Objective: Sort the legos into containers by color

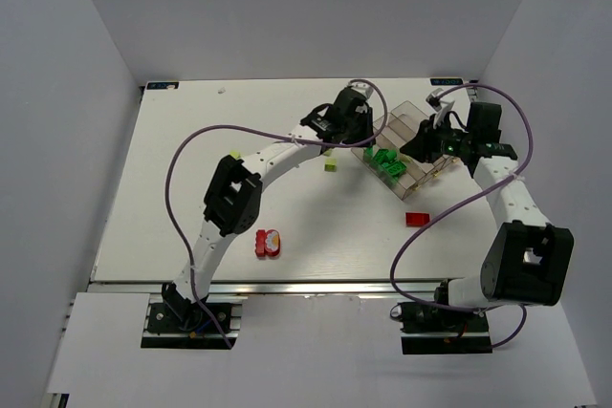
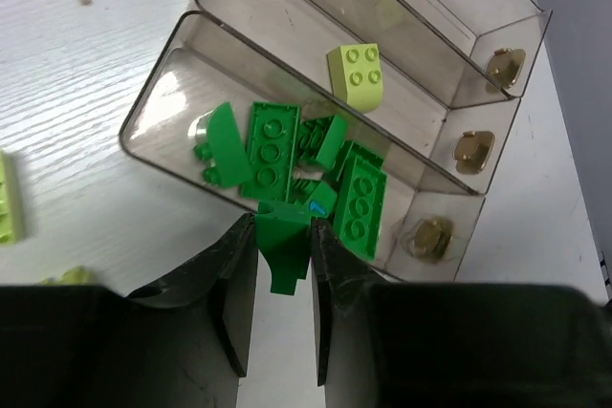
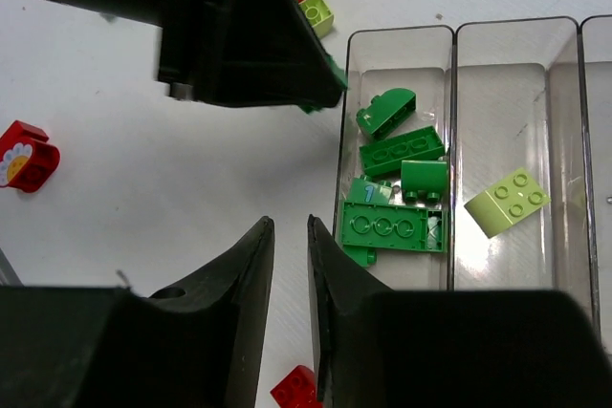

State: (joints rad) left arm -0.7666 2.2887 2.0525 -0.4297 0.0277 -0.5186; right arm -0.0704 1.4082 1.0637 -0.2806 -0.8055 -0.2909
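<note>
In the left wrist view my left gripper (image 2: 284, 228) is shut on a dark green lego (image 2: 283, 253), just over the near edge of the clear tray (image 2: 168, 56). Several dark green legos (image 2: 273, 145) lie in that nearest compartment. A pale yellow-green lego (image 2: 359, 75) sits alone in the middle compartment. My right gripper (image 3: 290, 226) hovers over bare table beside the tray (image 3: 400, 32); its jaws are drawn in to a narrow gap with nothing between them. From above, both grippers (image 1: 346, 114) (image 1: 435, 140) flank the tray (image 1: 413, 118).
A red lego (image 1: 417, 219) lies right of centre, and red pieces with a flower print (image 1: 269, 243) sit near the front. Two pale yellow-green legos (image 1: 330, 166) (image 1: 234, 155) lie left of the tray. White walls enclose the table.
</note>
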